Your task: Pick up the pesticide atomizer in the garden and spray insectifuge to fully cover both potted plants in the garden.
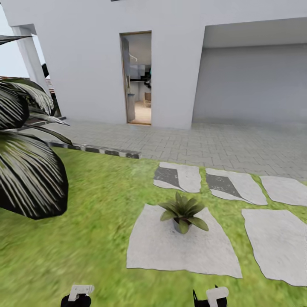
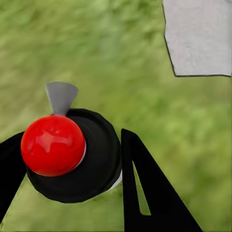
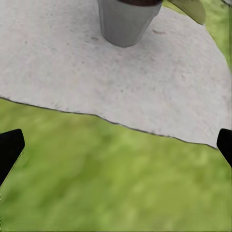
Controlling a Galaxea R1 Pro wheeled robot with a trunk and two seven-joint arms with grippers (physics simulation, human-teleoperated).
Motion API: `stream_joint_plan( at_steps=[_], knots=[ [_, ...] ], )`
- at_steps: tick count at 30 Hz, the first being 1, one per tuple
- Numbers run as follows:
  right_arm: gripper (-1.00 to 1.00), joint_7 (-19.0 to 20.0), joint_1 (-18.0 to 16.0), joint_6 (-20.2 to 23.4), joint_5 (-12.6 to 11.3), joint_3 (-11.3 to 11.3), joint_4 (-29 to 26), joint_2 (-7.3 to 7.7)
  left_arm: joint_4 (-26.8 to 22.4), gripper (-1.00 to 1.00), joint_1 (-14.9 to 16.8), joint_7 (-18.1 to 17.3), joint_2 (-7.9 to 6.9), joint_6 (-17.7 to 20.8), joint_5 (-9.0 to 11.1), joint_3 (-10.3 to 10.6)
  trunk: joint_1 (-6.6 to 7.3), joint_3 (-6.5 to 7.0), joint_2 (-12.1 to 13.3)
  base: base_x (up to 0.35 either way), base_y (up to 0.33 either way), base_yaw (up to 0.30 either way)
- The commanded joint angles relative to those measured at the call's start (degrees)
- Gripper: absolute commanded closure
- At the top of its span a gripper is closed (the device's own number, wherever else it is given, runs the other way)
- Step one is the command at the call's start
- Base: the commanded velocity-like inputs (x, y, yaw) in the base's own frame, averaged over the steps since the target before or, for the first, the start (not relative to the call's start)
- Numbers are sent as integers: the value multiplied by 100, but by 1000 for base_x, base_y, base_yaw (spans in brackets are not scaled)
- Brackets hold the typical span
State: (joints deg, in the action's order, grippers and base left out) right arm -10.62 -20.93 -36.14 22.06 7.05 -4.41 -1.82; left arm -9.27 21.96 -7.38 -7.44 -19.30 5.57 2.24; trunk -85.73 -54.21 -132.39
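Bottle in hand, facing the first plant, no spraying to be seen.

We read the spray bottle (image 2: pixel 72 154) as pinched in the left pincer (image 2: pixel 67 174), red cap toward the wrist camera, over lawn. One potted plant (image 1: pixel 183 212) stands ahead on a stepping stone (image 1: pixel 170 247); its grey pot (image 3: pixel 126 20) lies just beyond the spread, empty right pincer (image 3: pixel 116 145). Pickup looks done; both plants remain to be sprayed.

left end effector (image 2: pixel 67 183) clamped (on something), right end effector (image 3: pixel 116 150) spread wide

potted plant (image 1: pixel 183 212) on stepping stone (image 1: pixel 157 247), lawn (image 1: pixel 85 221), house doorway (image 1: pixel 137 77)
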Motion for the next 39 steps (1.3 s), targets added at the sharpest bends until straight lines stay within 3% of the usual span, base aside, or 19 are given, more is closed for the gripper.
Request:
stream_joint_plan(
  at_steps=[1, 19, 31, 39],
  knots=[
    [-100, -28, -6, -16, 61, 43, 8, -3, 4, 100, 2, -33, -3, -13, 58, 22, -1, -2, -2, 217, 275, -263],
    [-100, -28, -2, -13, 61, 42, 8, -2, 4, 100, 2, -36, -3, -13, 58, 22, -1, 63, -2, 109, 260, -263],
    [-100, -28, -5, -7, 58, 42, 5, -3, -31, 100, 2, -36, -5, -15, 59, 22, -1, 102, -2, 0, 21, -260],
    [-100, -26, -7, -6, 25, 50, -6, -24, -80, 100, 3, -65, -17, -13, 61, 38, -1, 103, -2, 0, 0, -28]
  ],
)
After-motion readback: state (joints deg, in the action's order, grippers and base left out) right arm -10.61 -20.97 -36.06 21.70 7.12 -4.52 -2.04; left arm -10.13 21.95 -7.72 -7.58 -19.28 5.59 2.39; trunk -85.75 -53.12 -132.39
